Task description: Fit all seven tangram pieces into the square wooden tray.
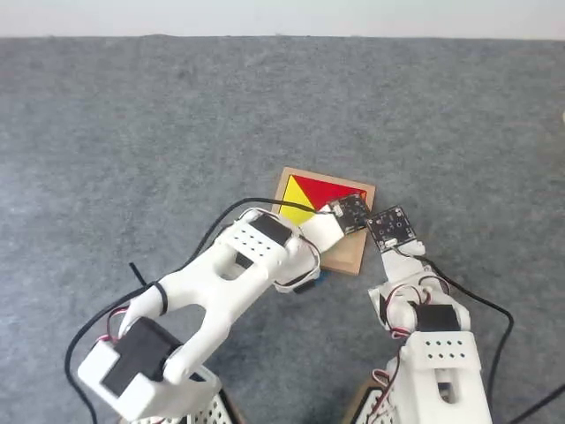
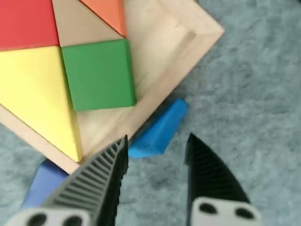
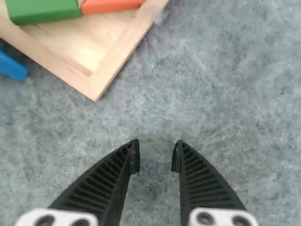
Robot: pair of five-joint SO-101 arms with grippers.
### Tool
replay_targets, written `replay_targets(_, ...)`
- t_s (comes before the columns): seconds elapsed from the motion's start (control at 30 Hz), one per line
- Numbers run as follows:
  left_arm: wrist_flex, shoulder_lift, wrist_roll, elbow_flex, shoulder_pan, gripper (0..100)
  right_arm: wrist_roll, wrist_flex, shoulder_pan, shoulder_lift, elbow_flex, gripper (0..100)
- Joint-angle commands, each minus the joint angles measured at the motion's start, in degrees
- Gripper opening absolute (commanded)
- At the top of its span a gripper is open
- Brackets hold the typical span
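Wooden tray sits mid-table on grey carpet, turned a bit off square, w/ both wrists crowding its near side. Left arm comes in from near-left, wrist over the tray's near edge. Right arm comes in from near-right, wrist just beside the tray's right edge. In tray: red triangle and yellow triangle, edges touching. Green square is butted against the yellow's short side, orange triangle just past it. Tan patch betw red, orange and green: can't tell if it's bare tray floor or an unpainted pc. A bare floor strip shows along the tray wall next to green. Outside the tray: blue piece lies on the carpet against the outer wall near the corner. Second blue piece, darker, is also on the carpet further along the same wall, partly hidden behind a finger. Left gripper: jaws about half open, nothing pinched. The blue piece's end shows in the gap betw the tips; can't tell whether the tips touch it or the carpet. Right gripper: jaws a little apart, narrow gap, nothing in it, over bare carpet near the tray corner but apart from it.
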Motion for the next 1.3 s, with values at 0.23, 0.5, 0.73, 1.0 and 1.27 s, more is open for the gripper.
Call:
replay_targets(0.23,-3.60,-0.35,0.18,2.33,0.44,1,-1.23,-1.10,3.65,-1.10,-1.41,13.4)
replay_targets(0.5,-2.46,-0.97,0.18,2.15,0.26,1,-6.59,-1.10,18.07,-1.10,-5.01,13.4)
replay_targets(0.73,-2.02,-0.44,0.79,-0.22,0.70,6,-5.01,0.04,20.62,-1.10,-5.89,13.4)
replay_targets(1.0,-3.60,-0.35,2.29,-0.57,0.97,12,-4.13,1.98,19.91,-1.10,-5.89,13.4)
replay_targets(1.27,-4.04,-0.26,2.37,-0.57,5.27,12,-4.13,1.63,19.82,-1.10,-5.27,13.4)
